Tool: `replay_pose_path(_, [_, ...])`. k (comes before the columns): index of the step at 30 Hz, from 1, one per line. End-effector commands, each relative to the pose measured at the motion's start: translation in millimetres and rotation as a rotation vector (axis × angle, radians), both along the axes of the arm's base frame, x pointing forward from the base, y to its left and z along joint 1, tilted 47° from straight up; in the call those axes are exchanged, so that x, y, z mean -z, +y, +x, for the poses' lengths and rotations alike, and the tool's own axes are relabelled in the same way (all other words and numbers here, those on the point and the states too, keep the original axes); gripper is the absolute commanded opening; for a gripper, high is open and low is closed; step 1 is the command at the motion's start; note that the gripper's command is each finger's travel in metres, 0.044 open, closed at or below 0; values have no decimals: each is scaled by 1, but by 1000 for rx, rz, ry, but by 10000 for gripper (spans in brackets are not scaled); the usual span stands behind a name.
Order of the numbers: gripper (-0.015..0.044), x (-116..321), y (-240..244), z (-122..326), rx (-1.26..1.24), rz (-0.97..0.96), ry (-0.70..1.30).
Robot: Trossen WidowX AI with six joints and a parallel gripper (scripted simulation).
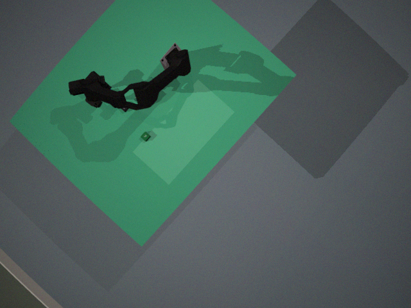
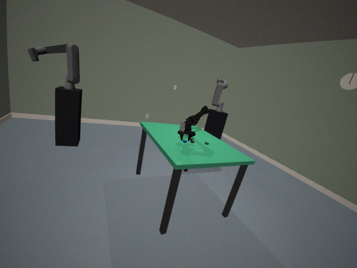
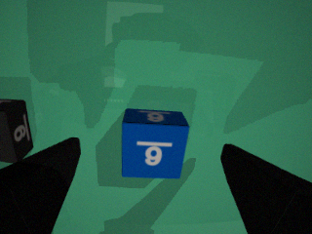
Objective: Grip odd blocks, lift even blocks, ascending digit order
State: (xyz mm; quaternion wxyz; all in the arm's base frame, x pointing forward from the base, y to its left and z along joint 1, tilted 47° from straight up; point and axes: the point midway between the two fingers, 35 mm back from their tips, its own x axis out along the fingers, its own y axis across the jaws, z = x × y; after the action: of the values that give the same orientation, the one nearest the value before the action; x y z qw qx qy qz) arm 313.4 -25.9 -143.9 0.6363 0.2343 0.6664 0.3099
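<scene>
A blue block (image 3: 152, 168) (image 2: 184, 141) stands on the green table (image 1: 139, 212) (image 2: 213, 159). Its glyph reads like a 9 with a bar above it, which is an underlined 6 seen upside down. My gripper (image 3: 152, 149) (image 2: 185, 139) is open, one finger on each side of the blue block with gaps between. A black block (image 3: 9, 138) (image 2: 192, 142) stands beyond the left finger; part of an underlined digit shows on its side. A green block (image 1: 145, 136) (image 2: 206, 143) stands farther off, its digit too small to read. A pale block (image 1: 124, 110) is mostly hidden under the arm.
The arm's pale base plate (image 1: 164, 61) (image 2: 182, 126) is on the table. The black block is close to the left finger. A grey arm on a black pedestal (image 2: 68, 118) stands away at the left, another pedestal (image 2: 216, 122) behind the table. Arm shadows cross the table.
</scene>
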Motion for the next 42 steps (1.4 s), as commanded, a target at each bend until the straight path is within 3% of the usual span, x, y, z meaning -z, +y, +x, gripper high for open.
replay_pose_path(1, [295, 3, 3, -3, 5, 9, 15])
replay_pose_path(8, [120, 3, 3, -3, 5, 9, 15])
replay_pose_path(42, [120, 3, 3, -3, 5, 9, 15])
